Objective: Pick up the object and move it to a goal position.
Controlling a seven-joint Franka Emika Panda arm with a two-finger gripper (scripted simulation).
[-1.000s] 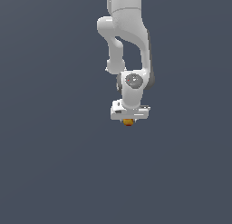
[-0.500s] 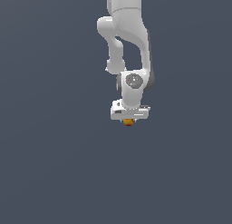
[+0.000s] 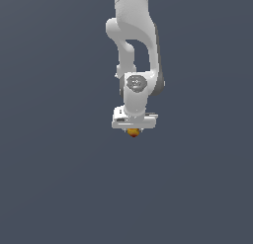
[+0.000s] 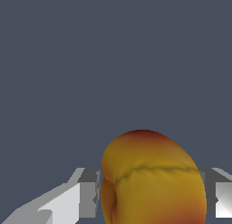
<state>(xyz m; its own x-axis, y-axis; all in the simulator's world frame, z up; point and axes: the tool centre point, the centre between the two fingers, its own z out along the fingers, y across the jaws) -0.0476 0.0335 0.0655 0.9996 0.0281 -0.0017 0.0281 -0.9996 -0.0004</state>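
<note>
The object (image 3: 133, 133) is a tiny yellow-orange ball with red patches, peeking out just under the white hand of the arm in the exterior view. In the wrist view the object (image 4: 152, 177) fills the space between the two grey fingers (image 4: 88, 193), which press against its sides. My gripper (image 3: 133, 130) is shut on it. The fingertips themselves just show below the hand in the exterior view.
The white arm (image 3: 133, 50) reaches down from the top of the exterior view. Around it there is only a flat dark grey-blue surface (image 3: 59, 179), with no other objects or markers in sight.
</note>
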